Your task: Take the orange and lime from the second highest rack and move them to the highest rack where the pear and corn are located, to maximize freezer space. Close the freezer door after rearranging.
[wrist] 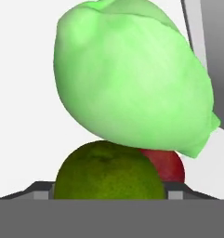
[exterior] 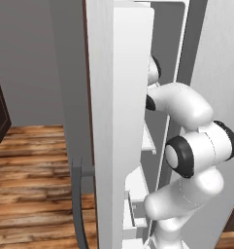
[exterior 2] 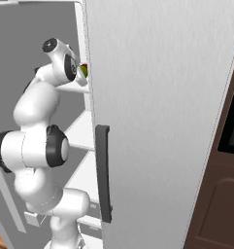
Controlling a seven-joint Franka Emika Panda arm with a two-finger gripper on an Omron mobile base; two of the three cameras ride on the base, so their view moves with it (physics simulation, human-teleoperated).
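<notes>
Base views flank the arm (exterior: 186, 146); hand view close on lime (wrist: 108, 172).

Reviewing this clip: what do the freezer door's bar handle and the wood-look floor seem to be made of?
Bar handle: dark grey, matte, uniform, probably painted metal or plastic; the look leaves it open. Floor: brown planks with visible grain and seams, slight sheen, seemingly varnished wood or laminate.

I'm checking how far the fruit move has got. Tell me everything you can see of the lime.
The lime sits low and close in the hand view, a round, dark olive-green fruit with a finely mottled, dimpled skin and a small dent near its top. Its lower part is cut off by the bottom of the view. Above it looms a large pale green lumpy item, seeming to touch its top, and a red rounded thing peeks out behind its right side. Whether the gripper holds it cannot be told.
</notes>
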